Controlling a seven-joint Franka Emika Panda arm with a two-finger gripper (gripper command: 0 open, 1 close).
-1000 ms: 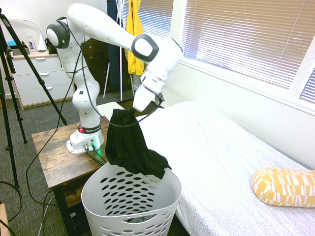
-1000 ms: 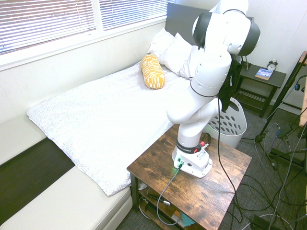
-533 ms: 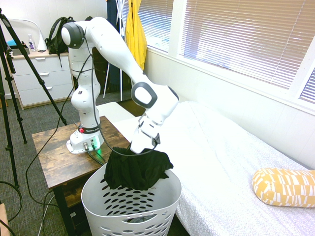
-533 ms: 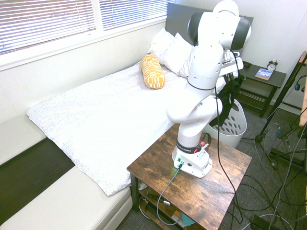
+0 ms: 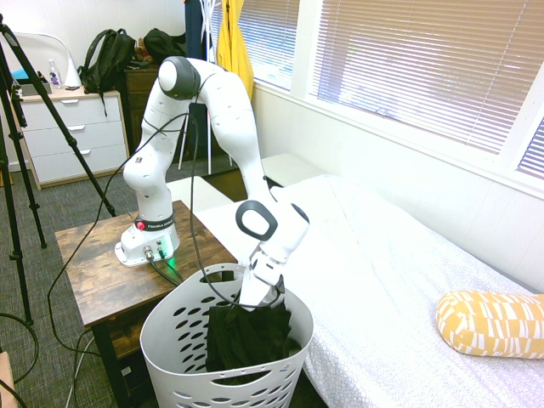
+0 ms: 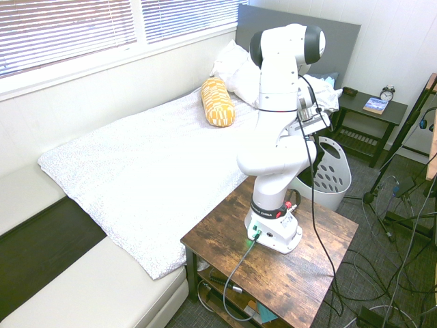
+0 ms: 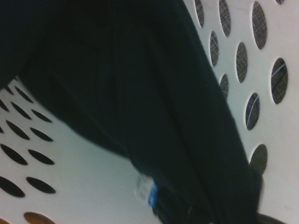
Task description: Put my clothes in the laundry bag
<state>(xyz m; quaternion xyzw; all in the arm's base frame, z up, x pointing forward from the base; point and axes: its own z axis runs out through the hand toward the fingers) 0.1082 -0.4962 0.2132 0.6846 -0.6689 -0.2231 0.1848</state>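
From the first outside camera we see the white arm [image 5: 223, 119] bent down from its base on the wooden worktop [image 5: 95, 265], with the fingers [image 5: 255, 303] dipped just inside the rim of the laundry basket [image 5: 178, 344]. A black garment [image 5: 248, 337] hangs below them, filling the middle of the basket and sitting between its perforated walls. The fingers are buried at the top of the cloth, and we cannot tell whether they grip it or have let go. The basket stands on the floor between the worktop and the bed [image 5: 399, 280], touching the bed's edge, and a yellow patterned pillow [image 5: 491, 323] lies well apart on the mattress. From the second outside camera we see the arm [image 6: 280, 89] hiding most of the basket [image 6: 332, 176], which stands just past the worktop [image 6: 287, 263] beside the bed [image 6: 150, 171]. In the wrist camera the dark cloth [image 7: 140, 107] fills most of the picture, with the basket's white wall [image 7: 88, 186] and its oval holes close around it.
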